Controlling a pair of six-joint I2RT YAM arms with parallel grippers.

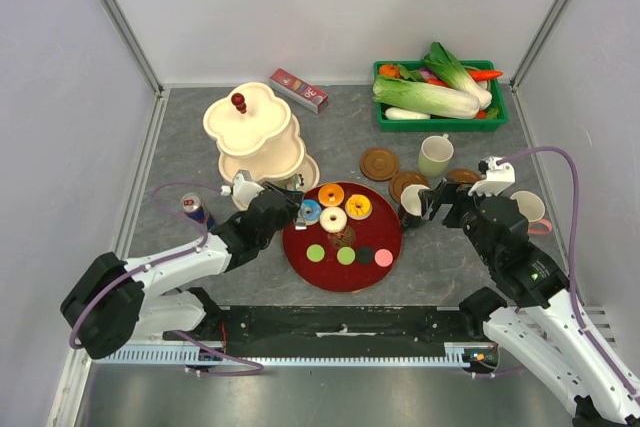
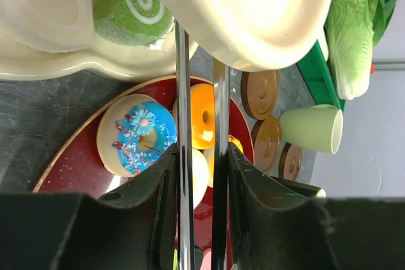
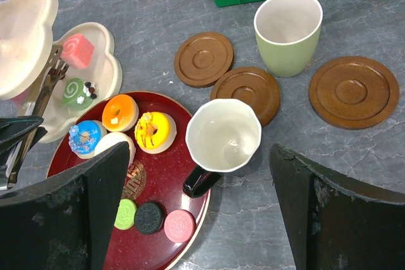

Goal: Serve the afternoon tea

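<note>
Clearly, the left gripper (image 2: 201,156) is clamped narrow on a pair of metal tongs (image 2: 183,93). Their two blades run up the middle of the left wrist view and vanish beneath the upper tier of the cream stand (image 1: 252,119). In the right wrist view the tong tips lie over the stand's lower tier at the left edge of the frame, between a pink swirl cake (image 3: 78,50) and a green swirl cake (image 3: 74,90); whether they touch either cannot be told.

The right gripper (image 3: 199,150) hangs with its jaws spread wide and grips nothing. A black mug (image 3: 221,134) with a white inside shows in the gap between its fingers, clear of both, upright at the right rim of the red tray (image 3: 158,184).

On the tray, lower left in that frame, a blue donut (image 3: 84,137), orange donut (image 3: 119,112), yellow donut (image 3: 155,131) and white donut (image 3: 114,147) cluster together. Below them lie a green sweet (image 3: 125,213), black sweet (image 3: 150,217) and pink sweet (image 3: 179,226) in a row.

Above and right of the black mug lie a left coaster (image 3: 204,59), middle coaster (image 3: 247,90) and right coaster (image 3: 353,92). A pale green mug (image 3: 288,30) stands upright on the table just above the middle one. A pink mug (image 1: 530,209) sits at the right of the top view, partly hidden by the right arm.
</note>
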